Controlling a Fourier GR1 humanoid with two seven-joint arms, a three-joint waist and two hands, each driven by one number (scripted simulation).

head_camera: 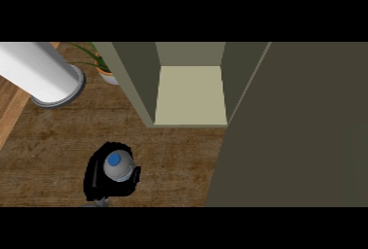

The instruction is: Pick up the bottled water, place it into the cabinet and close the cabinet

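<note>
Your left hand (97,177) is curled round the bottled water (117,164), standing on the desk (173,160) near the open cabinet (191,99). Expect a light, stiff, smooth bottle; keep hold round its body below the blue cap.

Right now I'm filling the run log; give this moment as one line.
left hand: shut on bottled water | cabinet: open, shelf bare | right hand: not in view | bottle: not yet in cabinet
</note>
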